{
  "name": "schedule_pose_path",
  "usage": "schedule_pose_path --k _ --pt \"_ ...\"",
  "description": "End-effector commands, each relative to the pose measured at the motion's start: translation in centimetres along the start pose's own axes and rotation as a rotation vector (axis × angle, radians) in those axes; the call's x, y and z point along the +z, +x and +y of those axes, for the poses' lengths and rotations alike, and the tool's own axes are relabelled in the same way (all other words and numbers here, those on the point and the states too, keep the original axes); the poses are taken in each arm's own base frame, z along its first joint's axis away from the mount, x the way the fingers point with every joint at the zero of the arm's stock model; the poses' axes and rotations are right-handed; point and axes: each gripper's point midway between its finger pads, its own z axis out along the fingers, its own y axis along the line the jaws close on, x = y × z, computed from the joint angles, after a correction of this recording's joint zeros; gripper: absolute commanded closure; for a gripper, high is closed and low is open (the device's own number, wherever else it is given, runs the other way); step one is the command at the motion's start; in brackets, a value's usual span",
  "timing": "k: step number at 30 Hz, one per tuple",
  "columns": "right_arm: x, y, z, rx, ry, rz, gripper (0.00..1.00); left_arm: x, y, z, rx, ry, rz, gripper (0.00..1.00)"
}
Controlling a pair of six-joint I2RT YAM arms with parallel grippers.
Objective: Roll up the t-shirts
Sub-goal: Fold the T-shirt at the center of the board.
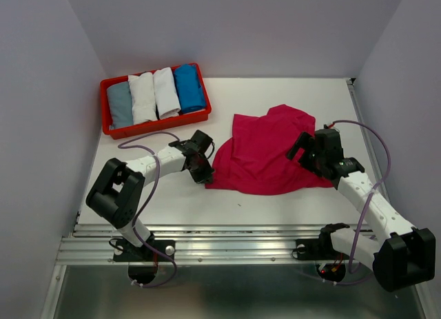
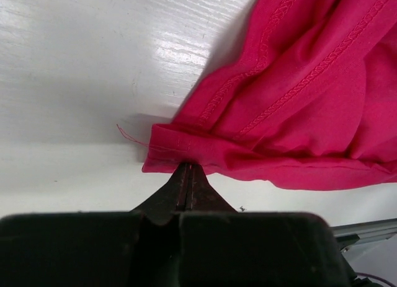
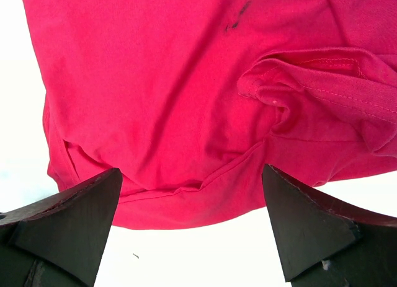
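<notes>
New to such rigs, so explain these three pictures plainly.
Two robot arms are bolted at a white table's near edge. The wide picture looks down from above and behind; the other two come from wrist cameras. A crumpled pink t-shirt lies on the table; four rolled tees fill a red tray, back left. The left gripper is shut, pinching the shirt's hem corner. The right gripper stands open over the shirt's other side, holding nothing.

Pink tee [image 2: 298, 101]: soft matt cloth with stitched hems. Counter [image 2: 74, 64]: smooth, glossy white. Tray [image 1: 157, 125]: shiny red plastic. Rail [image 1: 220, 240]: bare metal.
</notes>
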Motion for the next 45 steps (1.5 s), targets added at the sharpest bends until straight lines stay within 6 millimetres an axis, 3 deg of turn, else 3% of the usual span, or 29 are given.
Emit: schedule_pose_path --k 1,3,4,6,7,11,19,24,27,29,30,34,37,41,45 --pt "-0.1 0.0 0.1 -0.017 -0.011 0.001 0.00 0.0 -0.2 0.0 -0.004 0.009 -0.013 1.00" --pt "-0.1 -0.1 0.1 -0.017 -0.011 -0.002 0.00 -0.2 -0.3 0.2 -0.006 0.011 -0.020 0.98" --pt "-0.1 0.0 0.0 -0.018 -0.009 -0.001 0.00 -0.4 -0.3 0.1 -0.007 0.017 -0.025 0.85" --pt "-0.2 0.0 0.0 -0.018 -0.010 -0.003 0.00 -1.0 -0.5 -0.3 -0.011 0.047 -0.049 0.46" --pt "-0.1 0.0 0.0 -0.018 -0.010 0.000 0.00 -1.2 -0.7 -0.4 -0.019 0.054 -0.056 0.40" --pt "0.0 0.1 0.0 -0.022 -0.009 0.005 0.00 -1.7 -1.7 -0.7 -0.024 0.032 -0.082 0.38" --pt "0.1 0.0 0.1 -0.028 -0.009 0.008 0.00 0.2 -2.3 0.8 -0.036 -0.052 -0.082 0.31" --pt "0.2 0.0 0.2 -0.035 -0.006 0.014 0.00 1.3 -1.9 1.6 -0.034 -0.073 -0.063 0.39" --pt "0.4 -0.1 0.4 -0.038 -0.010 0.019 0.00 1.4 -1.7 1.5 -0.020 -0.068 -0.050 0.64" --pt "0.5 0.0 0.4 -0.037 -0.007 0.025 0.00 1.2 -1.6 1.4 -0.015 -0.063 -0.047 0.74" --pt "0.5 0.0 0.4 -0.037 -0.008 0.026 0.00 0.8 -1.8 1.2 -0.015 -0.056 -0.059 0.83" --pt "0.6 0.0 0.5 -0.037 -0.008 0.033 0.00 -0.4 -2.3 1.0 -0.004 -0.054 -0.081 1.00" --pt "0.8 0.1 0.5 -0.038 -0.006 0.041 0.00 -1.6 -2.5 0.5 0.007 -0.041 -0.095 1.00" --pt "1.2 0.5 0.1 -0.030 0.014 0.053 0.00 -4.3 -4.4 0.6 0.020 -0.069 -0.188 1.00" --pt "1.4 1.1 -1.9 0.005 0.128 0.071 0.00 -6.4 -5.9 0.5 0.021 -0.055 -0.257 1.00"
